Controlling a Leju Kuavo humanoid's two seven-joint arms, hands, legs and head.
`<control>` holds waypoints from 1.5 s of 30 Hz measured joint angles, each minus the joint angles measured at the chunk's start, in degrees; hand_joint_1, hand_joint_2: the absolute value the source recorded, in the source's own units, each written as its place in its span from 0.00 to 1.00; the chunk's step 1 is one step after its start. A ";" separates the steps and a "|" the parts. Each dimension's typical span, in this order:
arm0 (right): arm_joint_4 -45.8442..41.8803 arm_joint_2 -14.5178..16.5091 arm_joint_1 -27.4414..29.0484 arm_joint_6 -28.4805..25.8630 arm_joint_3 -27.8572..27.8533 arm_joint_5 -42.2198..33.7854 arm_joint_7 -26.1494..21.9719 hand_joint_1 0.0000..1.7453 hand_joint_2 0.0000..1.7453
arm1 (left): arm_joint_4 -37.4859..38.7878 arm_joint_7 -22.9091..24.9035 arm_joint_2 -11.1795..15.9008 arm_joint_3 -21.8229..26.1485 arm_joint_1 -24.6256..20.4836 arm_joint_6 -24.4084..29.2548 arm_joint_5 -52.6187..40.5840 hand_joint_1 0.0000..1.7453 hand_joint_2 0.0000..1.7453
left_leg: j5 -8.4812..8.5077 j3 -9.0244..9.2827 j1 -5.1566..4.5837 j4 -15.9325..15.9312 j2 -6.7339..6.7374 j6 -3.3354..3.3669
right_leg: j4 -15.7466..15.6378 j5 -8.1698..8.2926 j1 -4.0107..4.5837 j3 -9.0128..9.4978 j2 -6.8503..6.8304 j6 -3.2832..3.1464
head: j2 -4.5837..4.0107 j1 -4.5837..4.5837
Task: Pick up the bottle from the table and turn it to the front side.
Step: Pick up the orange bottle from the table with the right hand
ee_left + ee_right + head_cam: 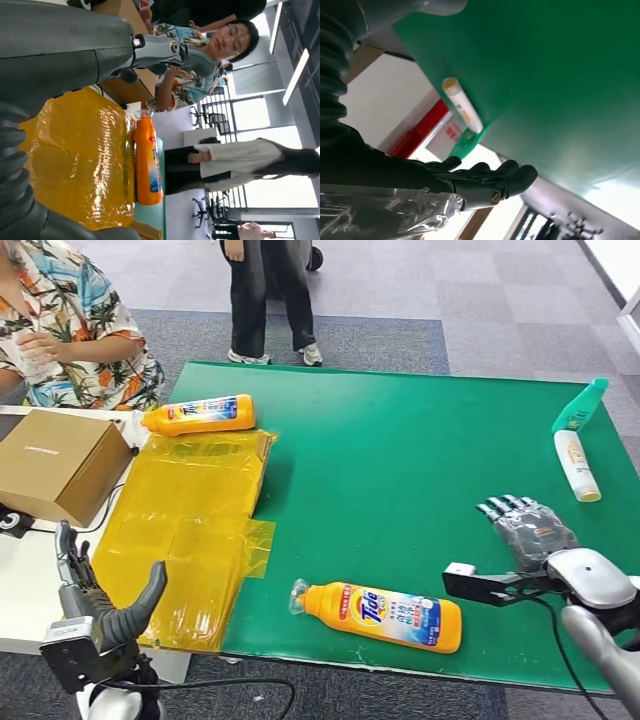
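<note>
Well apart: bottle (381, 615) on table (423, 440), left of open right hand (528, 530).

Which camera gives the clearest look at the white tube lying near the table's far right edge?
The head view: the white tube lies flat on the green table, beside a green bottle, beyond the right robot hand. The right wrist view shows the tube too, turned and less clearly; the left wrist view faces elsewhere.

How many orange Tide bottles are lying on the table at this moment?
2. One orange bottle lies on the green mat near the front edge, between the two hands. The other orange bottle lies at the far left, by the yellow plastic sheet.
</note>
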 joint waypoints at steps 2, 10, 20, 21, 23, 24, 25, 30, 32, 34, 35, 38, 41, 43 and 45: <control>0.01 -3.44 -2.42 2.14 1.18 -5.98 -1.67 0.00 1.00 | 0.28 -0.52 0.04 0.06 -0.25 -0.08 0.68 0.00 1.00 | 0.02 -0.05 -0.08 0.00 -0.01 0.07 | 0.00 0.03 -0.07 -0.03 -0.01 0.06 | 0.01 0.01; -0.96 -13.66 -13.29 4.33 8.57 -21.73 -3.76 0.00 1.00 | 1.80 -1.63 0.29 0.11 -1.34 -0.05 2.08 0.00 1.00 | 0.07 -0.10 -0.21 0.01 -0.03 0.19 | -0.01 0.08 -0.18 -0.07 -0.03 0.20 | 0.00 0.00; -4.86 -22.09 -30.73 9.81 23.64 -46.11 -4.88 0.00 1.00 | 3.70 -3.08 0.76 0.08 -2.34 -1.16 3.54 0.00 1.00 | 0.13 -0.17 -0.30 0.02 -0.12 0.30 | -0.02 0.07 -0.26 -0.11 -0.12 0.31 | 0.01 0.01; -5.13 -22.60 -33.26 10.75 25.79 -48.49 -4.85 0.00 1.00 | 4.02 -3.23 0.85 0.05 -2.54 -1.30 3.78 0.00 1.00 | 0.14 -0.17 -0.30 0.03 -0.12 0.31 | -0.02 0.08 -0.27 -0.11 -0.12 0.32 | 0.01 0.01; -5.51 -23.26 -38.55 12.45 30.50 -53.31 -4.47 0.00 1.00 | 4.75 -3.40 1.04 -0.10 -3.08 -1.50 4.26 0.00 1.00 | 0.14 -0.17 -0.32 0.03 -0.11 0.32 | -0.02 0.09 -0.29 -0.12 -0.12 0.34 | 0.02 0.00; -5.73 -23.50 -41.31 13.06 33.05 -55.80 -4.05 0.00 1.00 | 5.13 -3.41 1.14 -0.22 -3.34 -1.54 4.48 0.00 1.00 | 0.15 -0.17 -0.32 0.03 -0.11 0.33 | -0.02 0.09 -0.30 -0.12 -0.12 0.34 | 0.01 -0.01; -6.04 -23.76 -44.15 13.63 35.75 -58.38 -3.46 0.00 1.00 | 5.48 -3.43 1.25 -0.39 -3.55 -1.57 4.75 0.00 1.00 | 0.15 -0.17 -0.33 0.03 -0.11 0.34 | -0.02 0.10 -0.31 -0.12 -0.12 0.35 | 0.01 -0.01; -7.72 -24.45 -55.11 17.46 46.86 -67.19 -0.06 0.00 1.00 | 6.85 -3.48 1.87 -1.20 -4.32 -1.39 5.91 0.00 1.00 | 0.19 -0.21 -0.40 0.04 -0.11 0.38 | -0.04 0.13 -0.36 -0.19 -0.12 0.40 | 0.01 -0.01; -8.59 -24.66 -59.62 19.43 50.31 -68.79 1.42 0.00 1.00 | 7.57 -3.49 2.30 -1.76 -4.74 -1.10 6.28 0.00 1.00 | 0.22 -0.30 -0.46 0.04 -0.10 0.43 | -0.04 0.17 -0.41 -0.30 -0.10 0.46 | 0.01 -0.02; -9.05 -24.78 -62.13 20.01 52.50 -68.49 2.24 0.00 1.00 | 8.17 -3.48 2.59 -2.32 -5.05 -0.85 6.52 0.00 1.00 | 0.22 -0.30 -0.38 0.05 -0.09 0.42 | -0.11 0.19 -0.32 -0.25 -0.09 0.48 | 0.00 -0.01; -9.11 -24.78 -62.33 19.50 53.28 -67.37 2.33 0.00 1.00 | 8.41 -3.48 2.66 -2.54 -5.19 -0.73 6.63 0.00 1.00 | 0.21 -0.28 -0.35 0.05 -0.09 0.42 | -0.14 0.20 -0.29 -0.21 -0.08 0.49 | 0.00 0.00; -8.94 -24.80 -60.48 13.94 54.88 -60.29 0.97 0.00 1.00 | 9.08 -3.49 2.85 -3.05 -5.60 -0.33 6.84 0.00 1.00 | 0.21 -0.29 -0.34 0.05 -0.09 0.43 | -0.21 0.22 -0.29 -0.15 -0.09 0.53 | 0.01 -0.01; -7.72 -24.76 -55.29 5.22 55.95 -51.77 -0.38 0.00 1.00 | 9.46 -3.47 2.92 -3.37 -5.74 0.11 6.81 0.00 1.00 | 0.22 -0.30 -0.33 0.05 -0.11 0.46 | -0.26 0.25 -0.28 -0.08 -0.11 0.57 | 0.01 0.01; -6.20 -24.39 -51.13 0.55 56.61 -48.65 -0.46 0.00 1.00 | 9.54 -3.47 2.93 -3.41 -5.82 0.21 6.76 0.00 1.00 | 0.22 -0.32 -0.33 0.05 -0.12 0.49 | -0.27 0.26 -0.28 -0.06 -0.12 0.59 | 0.01 0.00; -4.57 -23.67 -46.97 -2.93 57.02 -46.75 0.06 0.00 1.00 | 9.59 -3.47 2.93 -3.49 -5.94 0.20 6.66 0.00 1.00 | 0.22 -0.33 -0.33 0.05 -0.13 0.49 | -0.28 0.27 -0.29 -0.07 -0.13 0.60 | 0.01 0.01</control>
